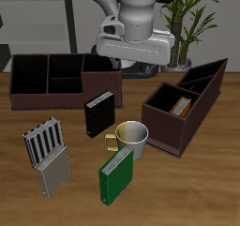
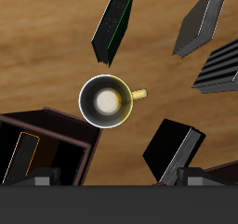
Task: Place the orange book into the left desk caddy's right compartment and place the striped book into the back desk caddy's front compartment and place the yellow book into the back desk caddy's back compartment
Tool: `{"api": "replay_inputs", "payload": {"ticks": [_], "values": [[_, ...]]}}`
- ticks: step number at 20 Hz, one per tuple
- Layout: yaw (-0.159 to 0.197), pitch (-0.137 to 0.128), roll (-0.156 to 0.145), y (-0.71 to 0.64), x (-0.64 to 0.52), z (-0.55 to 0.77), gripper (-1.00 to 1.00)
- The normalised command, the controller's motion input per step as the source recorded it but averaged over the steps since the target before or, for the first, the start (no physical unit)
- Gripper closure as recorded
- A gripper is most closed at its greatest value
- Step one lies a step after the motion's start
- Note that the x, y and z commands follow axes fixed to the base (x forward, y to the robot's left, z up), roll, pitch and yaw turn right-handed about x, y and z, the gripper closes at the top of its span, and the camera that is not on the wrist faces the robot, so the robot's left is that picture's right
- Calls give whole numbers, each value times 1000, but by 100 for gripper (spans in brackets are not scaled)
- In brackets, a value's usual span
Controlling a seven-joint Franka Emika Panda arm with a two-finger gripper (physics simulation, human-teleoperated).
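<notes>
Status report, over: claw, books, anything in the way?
Claw open, empty, over mug. Left caddy holds orange book. On table near front: striped book, yellow book. Black book lies between them and back caddy.

- The orange book (image 1: 183,106) stands inside the left desk caddy (image 1: 169,127).
- A mug (image 1: 133,136) sits between that caddy and the striped book (image 1: 43,143).
- The back desk caddy (image 1: 56,91) lies farther back.

Orange book (image 1: 181,106) upright in left desk caddy (image 1: 169,127); striped book (image 1: 44,143) & yellow book (image 1: 52,176) upright on table (image 1: 197,188).
</notes>
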Motion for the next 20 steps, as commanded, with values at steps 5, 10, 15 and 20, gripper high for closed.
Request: {"api": "replay_inputs", "payload": {"ticks": [5, 10, 15, 20], "values": [[28, -17, -69, -984, 130, 147, -100], [-48, 21, -42, -498, 59, 8, -100], [40, -48, -23, -537, -177, 232, -100], [34, -3, -40, -331, 124, 41, -100]]}}
